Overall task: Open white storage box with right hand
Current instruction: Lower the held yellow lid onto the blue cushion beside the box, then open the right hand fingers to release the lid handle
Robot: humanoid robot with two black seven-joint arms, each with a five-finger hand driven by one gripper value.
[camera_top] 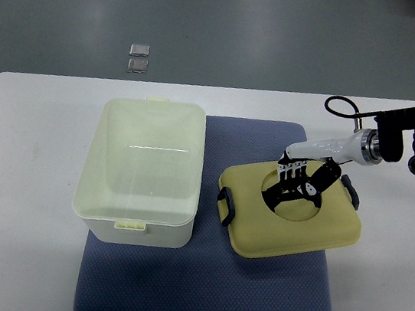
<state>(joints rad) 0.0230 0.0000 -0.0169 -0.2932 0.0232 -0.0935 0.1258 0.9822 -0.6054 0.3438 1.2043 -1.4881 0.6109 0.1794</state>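
Observation:
The white storage box (pixel 141 168) stands without its lid on the left part of the blue mat (pixel 204 287). Its interior shows pale and bare. The cream lid (pixel 259 225), with black latches at both ends, lies flat on the mat to the right of the box. My right hand (pixel 300 185) comes in from the right edge and holds the lid's black handle in the round centre recess. Its black fingers (pixel 281 191) reach down into the recess, closed on the handle. The left arm is out of view.
The mat lies on a white table (pixel 19 175) whose far edge runs along the top. Two small square grey pieces (pixel 138 58) lie on the floor beyond it. A black cable loop (pixel 340 104) hangs by my right wrist.

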